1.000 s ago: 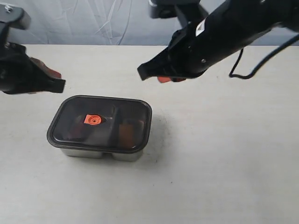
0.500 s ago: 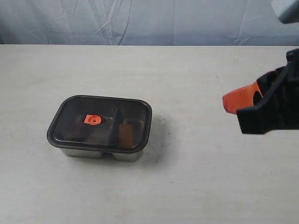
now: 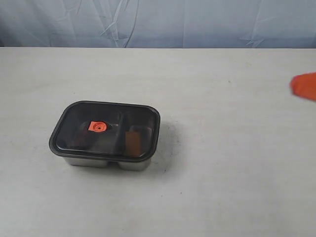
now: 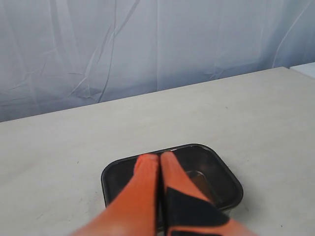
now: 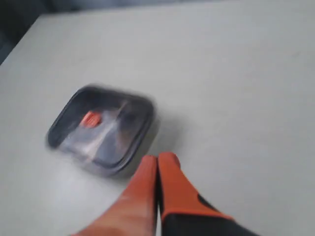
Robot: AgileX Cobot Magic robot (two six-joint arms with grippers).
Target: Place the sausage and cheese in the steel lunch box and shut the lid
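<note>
The steel lunch box (image 3: 109, 162) stands left of the table's middle with the dark smoky lid (image 3: 116, 118) seated on it, its orange valve (image 3: 97, 127) on top. Through the lid an orange-brown block, probably the cheese (image 3: 132, 141), shows dimly in the right compartment. The sausage is not clearly visible under the lid. My left gripper (image 4: 160, 156) is shut and empty, drawn back from the box, high above the table; it is out of the exterior view. My right gripper (image 5: 157, 158) is shut and empty, apart from the box (image 5: 101, 130); only its orange tip (image 3: 304, 86) shows at the right edge.
The pale table top (image 3: 222, 163) spreads all round the box. A wrinkled blue-grey cloth backdrop (image 3: 163, 22) hangs behind the table's far edge.
Both arms have drawn back from over the box. The left one has left the exterior view; the right one has retreated to the right edge. The closed box has not moved.
</note>
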